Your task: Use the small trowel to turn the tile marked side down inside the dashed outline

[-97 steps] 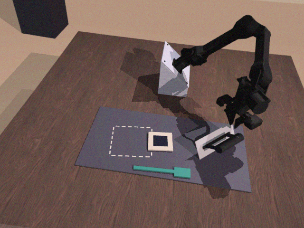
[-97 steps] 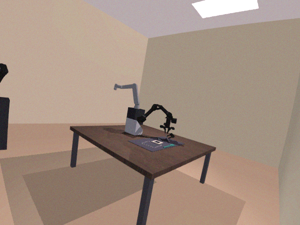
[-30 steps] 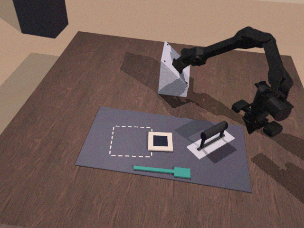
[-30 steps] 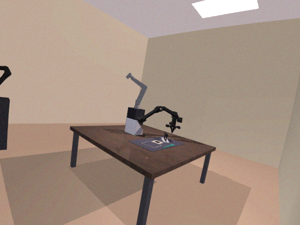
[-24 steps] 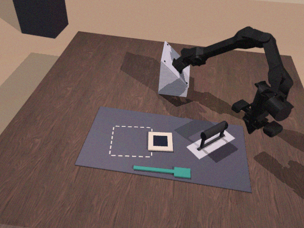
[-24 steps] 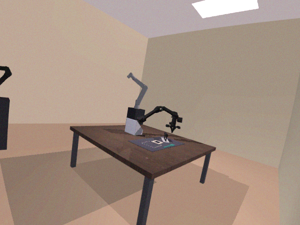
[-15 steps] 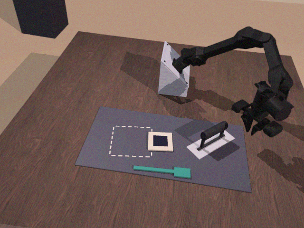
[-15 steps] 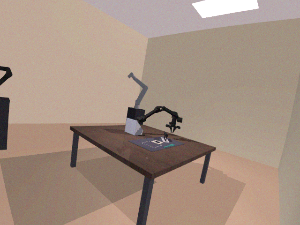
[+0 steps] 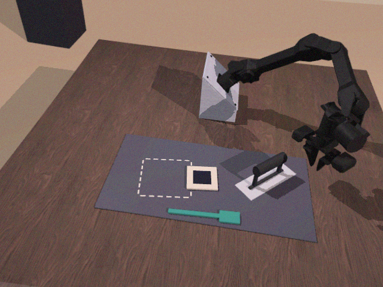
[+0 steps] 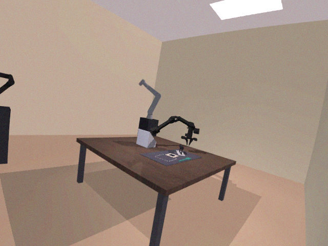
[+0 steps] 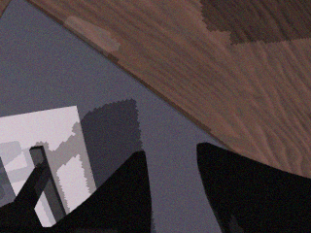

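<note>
The tile (image 9: 201, 177) (image 10: 171, 155) lies flat on the mat (image 9: 117, 185) (image 11: 39, 63), its dark marked side up. Its left edge overlaps the right side of the dashed outline (image 9: 151, 196); most of the tile is outside. The trowel (image 9: 269, 164) (image 10: 181, 147) (image 11: 53, 126), a white plate with a raised black handle, lies on the mat right of the tile. My gripper (image 9: 315, 167) (image 10: 188, 144) (image 11: 171, 157) is above the mat's right edge, to the right of the trowel and not touching it. Its fingers are partly open with nothing between them.
A teal flat paddle (image 9: 229, 217) (image 10: 184, 159) lies along the mat's front edge. A pale wedge-shaped block (image 9: 216, 104) (image 10: 143, 137) stands on the table (image 9: 108, 247) by the arm's base. A grey arm (image 10: 155, 104) stands behind it.
</note>
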Robot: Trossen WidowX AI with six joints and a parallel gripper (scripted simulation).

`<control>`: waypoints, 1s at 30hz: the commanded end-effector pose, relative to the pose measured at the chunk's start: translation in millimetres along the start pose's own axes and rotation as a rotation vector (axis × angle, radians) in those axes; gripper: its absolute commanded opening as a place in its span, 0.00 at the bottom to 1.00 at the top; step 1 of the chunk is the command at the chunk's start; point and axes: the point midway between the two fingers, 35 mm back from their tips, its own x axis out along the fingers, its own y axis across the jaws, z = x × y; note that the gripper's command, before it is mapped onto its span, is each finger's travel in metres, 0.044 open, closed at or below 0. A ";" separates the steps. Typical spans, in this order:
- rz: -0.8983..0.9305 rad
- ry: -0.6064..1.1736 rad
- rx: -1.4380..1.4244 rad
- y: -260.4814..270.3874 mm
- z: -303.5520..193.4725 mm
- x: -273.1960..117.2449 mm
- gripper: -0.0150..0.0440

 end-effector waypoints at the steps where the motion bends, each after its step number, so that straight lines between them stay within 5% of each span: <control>1: 0.000 0.000 0.000 0.0 0.0 0.0 0.42; 3: 0.000 0.000 0.000 0.0 0.0 0.0 0.42; 7: 0.000 0.000 0.000 0.0 0.0 0.0 0.25; 20: 0.000 0.000 0.000 0.0 0.0 0.0 0.25; 30: 0.001 0.002 0.122 3.1 -4.7 -0.9 0.69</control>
